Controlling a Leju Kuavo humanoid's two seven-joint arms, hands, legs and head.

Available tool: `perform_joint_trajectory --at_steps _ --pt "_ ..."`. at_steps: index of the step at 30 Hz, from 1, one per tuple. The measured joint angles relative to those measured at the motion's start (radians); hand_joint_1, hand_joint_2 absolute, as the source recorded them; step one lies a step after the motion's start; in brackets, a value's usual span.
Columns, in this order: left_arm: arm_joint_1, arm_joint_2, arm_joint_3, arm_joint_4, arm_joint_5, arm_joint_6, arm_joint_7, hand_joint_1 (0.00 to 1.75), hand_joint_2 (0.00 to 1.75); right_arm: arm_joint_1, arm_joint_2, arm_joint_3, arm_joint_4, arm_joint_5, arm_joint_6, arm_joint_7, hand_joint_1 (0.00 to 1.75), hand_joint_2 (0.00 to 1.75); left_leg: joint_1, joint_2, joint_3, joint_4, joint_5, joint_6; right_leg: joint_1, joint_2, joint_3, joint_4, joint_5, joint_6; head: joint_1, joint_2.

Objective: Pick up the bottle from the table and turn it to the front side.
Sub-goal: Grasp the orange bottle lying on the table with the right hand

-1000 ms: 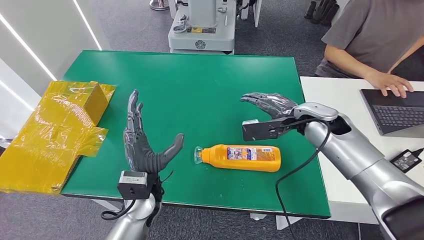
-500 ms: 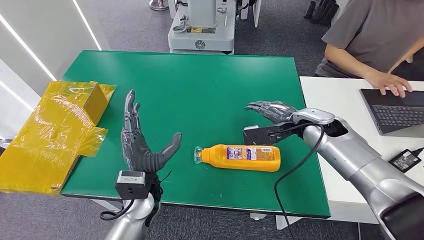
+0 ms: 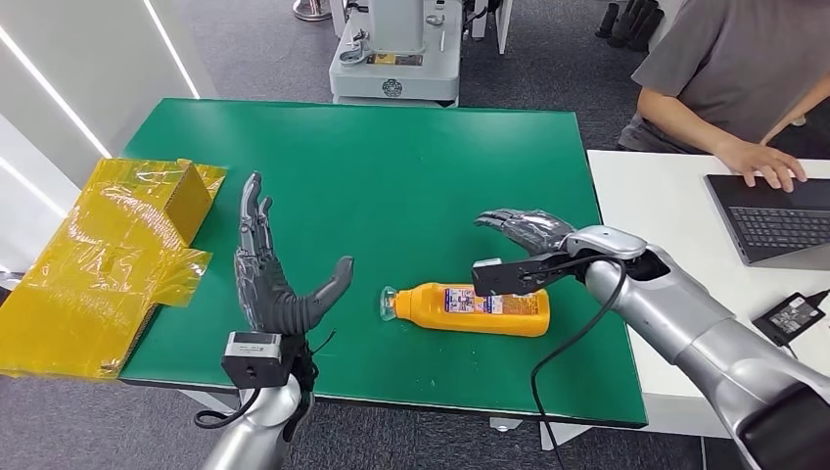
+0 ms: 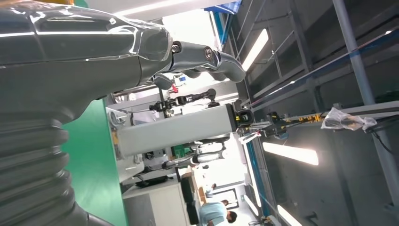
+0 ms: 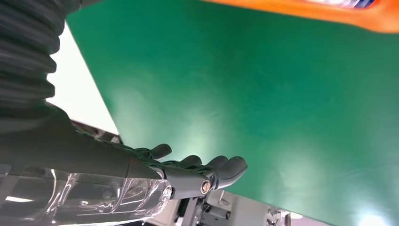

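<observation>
An orange bottle [image 3: 470,307] with a clear cap and a printed label lies on its side on the green table [image 3: 391,166], cap pointing toward my left hand. My right hand [image 3: 524,232] hovers just beyond the bottle's body, fingers apart, holding nothing. In the right wrist view the fingers [image 5: 207,169] stretch over the green mat, and the bottle [image 5: 329,12] shows as an orange strip at the picture's edge. My left hand [image 3: 274,279] stands upright on the near left of the table, fingers spread, a short gap from the cap. The left wrist view shows its fingers [image 4: 207,59] against the ceiling.
A yellow cardboard box wrapped in yellow film [image 3: 108,255] lies on the table's left edge. A white desk [image 3: 666,196] to the right holds a laptop [image 3: 773,215], with a person [image 3: 724,69] typing. A grey machine base [image 3: 396,64] stands behind the table.
My right hand has moved down and nearer to the bottle. The left hand has shifted slightly left. The bottle has stayed put.
</observation>
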Motion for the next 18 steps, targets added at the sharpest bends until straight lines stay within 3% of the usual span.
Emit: perform_joint_trajectory --at_steps 18 --pt "-0.044 -0.001 -0.019 0.005 0.022 -0.021 0.006 0.0 1.75 0.148 -0.01 -0.002 -0.048 0.003 -0.074 0.007 0.0 1.75 0.0 0.0 0.0 0.0 0.0 0.0 0.0 0.0 0.0 0.0 0.0 0.0 0.0 0.0"
